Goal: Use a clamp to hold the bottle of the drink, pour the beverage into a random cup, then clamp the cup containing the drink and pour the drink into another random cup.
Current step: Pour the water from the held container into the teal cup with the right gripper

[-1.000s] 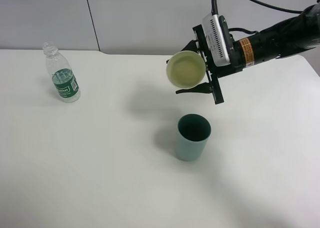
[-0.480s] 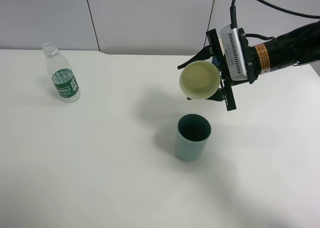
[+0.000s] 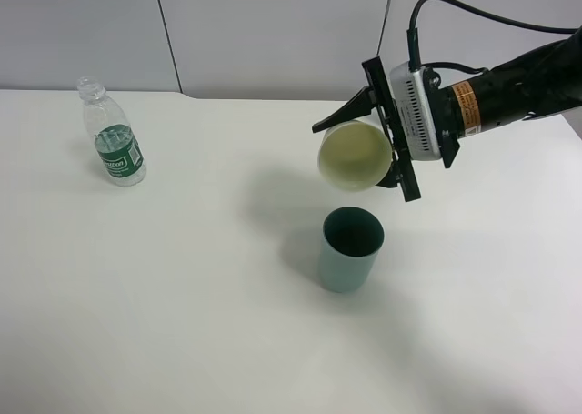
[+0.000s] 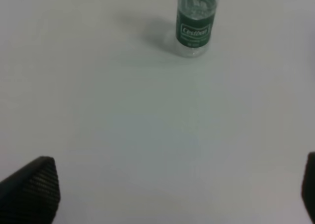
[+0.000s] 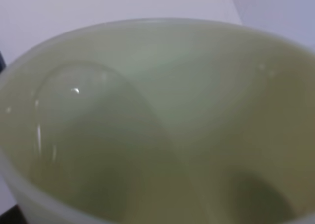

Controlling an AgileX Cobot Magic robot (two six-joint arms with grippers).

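My right gripper (image 3: 357, 156) is shut on the pale yellow-green cup (image 3: 355, 156), which it holds tipped on its side just above and behind the teal cup (image 3: 351, 248). The teal cup stands upright on the table. In the right wrist view the pale cup (image 5: 162, 115) fills the picture, with clear beverage (image 5: 83, 140) pooled inside. No stream shows between the cups. The bottle (image 3: 114, 136) stands uncapped at the far left, and the left wrist view shows the bottle (image 4: 197, 22) well ahead of my open left gripper (image 4: 170, 194), whose fingers (image 4: 29, 192) hold nothing.
The white table (image 3: 182, 296) runs back to a grey wall (image 3: 273, 32). The right arm (image 3: 509, 91) reaches in from the right with a cable looping over it. The left arm is outside the high view.
The right gripper has carried the pale cup slightly to the right, closer over the teal cup, and turned at the wrist. The bottle, the teal cup and the left gripper have not moved.
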